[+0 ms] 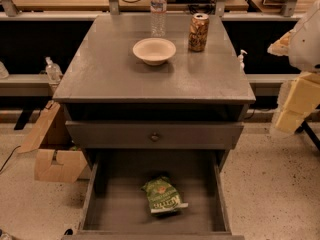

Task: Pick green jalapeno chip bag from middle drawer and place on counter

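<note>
The green jalapeno chip bag (162, 195) lies flat on the floor of the open middle drawer (120, 204), near its middle and slightly to the right, with its white band toward the front. The counter (110, 69) is the grey cabinet top above it. My gripper (295, 104) shows as pale yellow and white parts at the right edge of the camera view. It hangs beside the cabinet above counter height, well away from the bag and holding nothing that I can see.
On the counter stand a beige bowl (154, 50), a clear water bottle (158, 9) and a brown-gold can (198, 32). The upper drawer front with a small knob (155, 137) is closed. Cardboard boxes (52, 151) sit on the floor at left.
</note>
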Robot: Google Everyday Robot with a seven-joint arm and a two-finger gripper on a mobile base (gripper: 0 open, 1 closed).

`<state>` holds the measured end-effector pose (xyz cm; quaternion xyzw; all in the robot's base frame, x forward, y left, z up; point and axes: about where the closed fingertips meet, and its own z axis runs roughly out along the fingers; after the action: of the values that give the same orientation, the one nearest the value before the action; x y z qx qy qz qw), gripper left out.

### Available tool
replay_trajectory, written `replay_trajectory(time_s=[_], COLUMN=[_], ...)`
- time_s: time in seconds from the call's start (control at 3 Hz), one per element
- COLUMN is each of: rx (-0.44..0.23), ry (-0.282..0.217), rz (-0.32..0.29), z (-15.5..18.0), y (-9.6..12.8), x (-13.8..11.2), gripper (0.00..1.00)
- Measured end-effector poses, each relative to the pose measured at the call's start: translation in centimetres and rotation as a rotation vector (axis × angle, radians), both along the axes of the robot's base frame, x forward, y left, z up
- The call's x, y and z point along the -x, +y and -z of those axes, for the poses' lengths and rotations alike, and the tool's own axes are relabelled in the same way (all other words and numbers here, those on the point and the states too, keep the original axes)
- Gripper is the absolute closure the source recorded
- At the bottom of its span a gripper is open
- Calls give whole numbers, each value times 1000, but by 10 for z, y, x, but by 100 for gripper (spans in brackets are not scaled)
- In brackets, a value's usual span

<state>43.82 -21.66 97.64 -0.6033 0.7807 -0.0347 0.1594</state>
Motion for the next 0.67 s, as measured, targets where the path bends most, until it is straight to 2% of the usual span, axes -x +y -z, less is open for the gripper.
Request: replay_trajectory(time_s=[0.33,0.67], rx=[0,-76], ry=[0,-37], rz=[0,-6], z=[0,31], y=[0,17], x=[0,6], gripper=[0,0])
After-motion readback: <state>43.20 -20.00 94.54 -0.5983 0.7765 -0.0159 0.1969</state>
